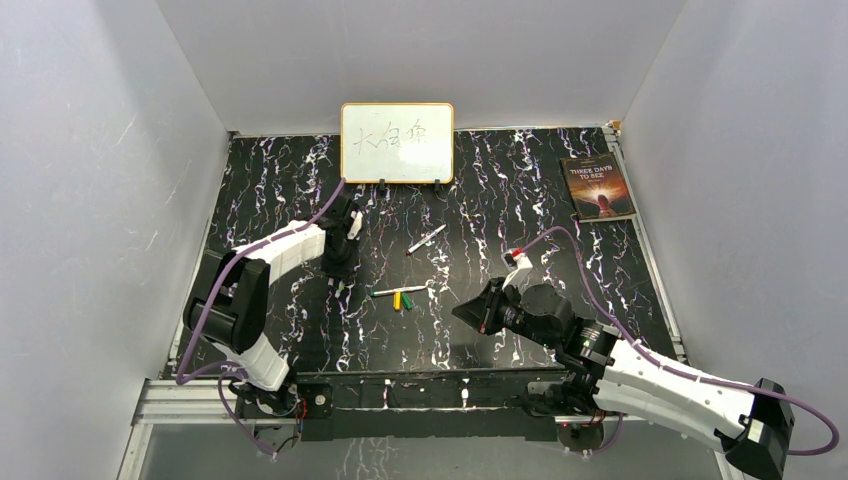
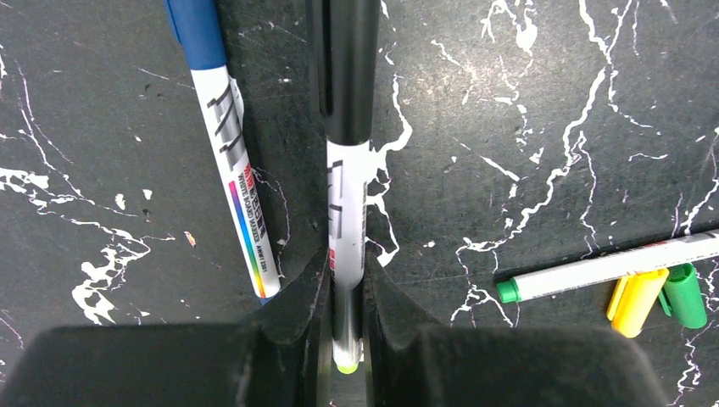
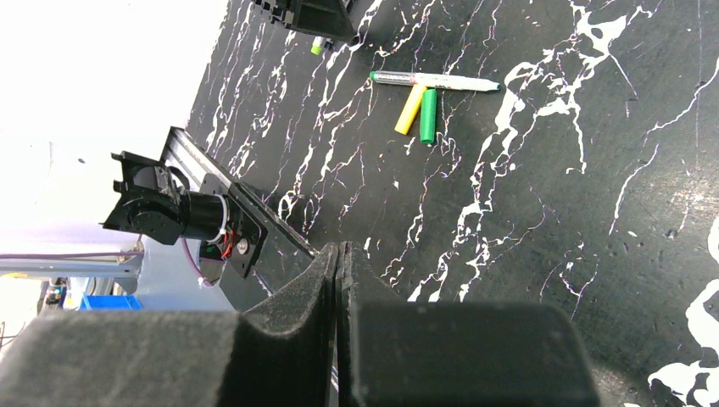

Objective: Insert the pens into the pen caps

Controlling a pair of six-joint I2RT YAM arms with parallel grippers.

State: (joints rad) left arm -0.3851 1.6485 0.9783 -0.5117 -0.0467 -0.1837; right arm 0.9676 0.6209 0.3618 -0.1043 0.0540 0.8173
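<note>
My left gripper (image 2: 346,271) is shut on a whitish pen (image 2: 348,195). A black cap (image 2: 348,68) sits on the pen's far end, and its yellow-green near end shows between the jaws. Just left of it a pen (image 2: 242,203) with a blue cap (image 2: 197,34) lies on the table. To the right lies a green-ended pen (image 2: 610,267), with a loose yellow cap (image 2: 634,301) and a green cap (image 2: 683,295) touching it. Another bare pen (image 1: 427,240) lies farther back. My right gripper (image 3: 337,254) is shut on nothing and hovers right of the caps.
A small whiteboard (image 1: 397,142) stands at the back centre of the black marbled table (image 1: 520,200). A book (image 1: 598,187) lies at the back right. White walls close in both sides. A metal rail (image 1: 400,385) runs along the near edge.
</note>
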